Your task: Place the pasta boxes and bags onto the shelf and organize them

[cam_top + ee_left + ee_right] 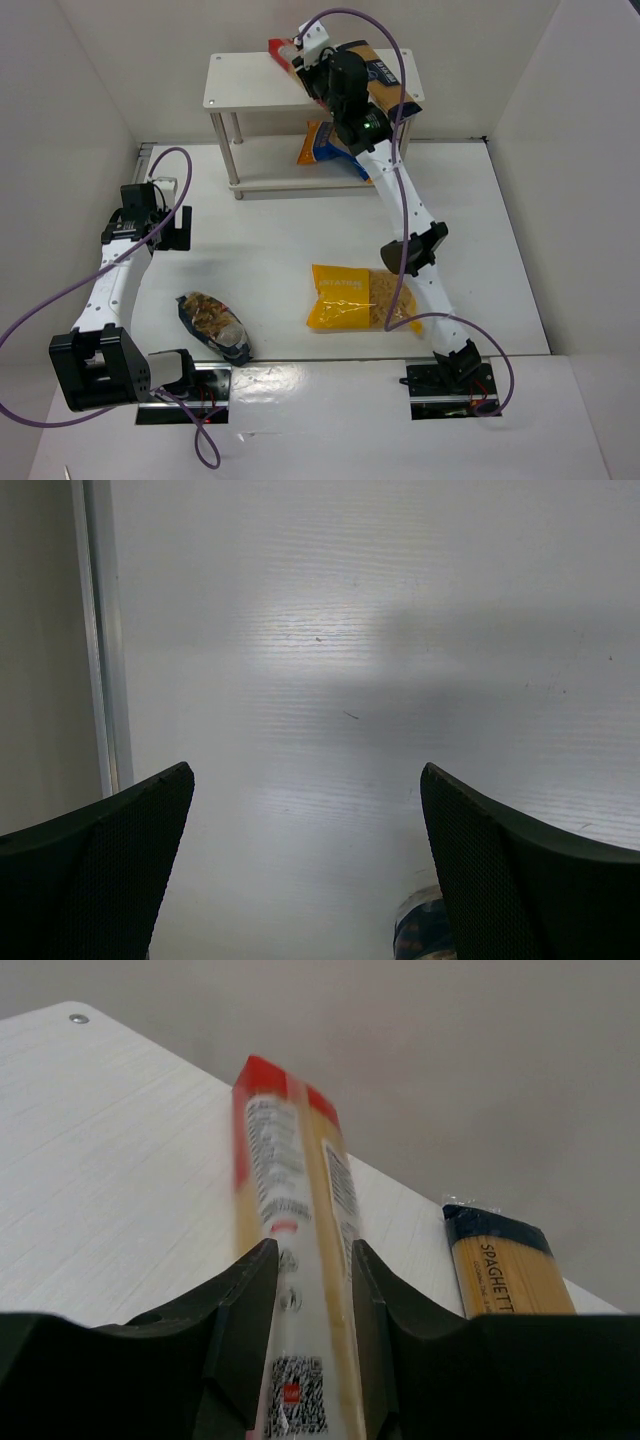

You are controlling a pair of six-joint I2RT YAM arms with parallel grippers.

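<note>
My right gripper (318,72) is over the top board of the white shelf (240,85), shut on the long narrow red pack (290,1220), whose red end (281,53) shows past the wrist. The tan-and-navy spaghetti pack (505,1270) lies on the top board just right of it, also in the top view (392,88). The blue-orange bag (325,148) lies on the lower tier. The big yellow windowed bag (350,298) and the dark-blue clear bag (213,324) lie on the table. My left gripper (172,228) is open and empty above bare table, fingers (110,870) wide apart.
White walls enclose the table on the left, back and right. A metal rail (100,630) runs along the left wall. The right arm (410,220) stretches across the table over the yellow bag's right end. The left half of the shelf's top board is bare.
</note>
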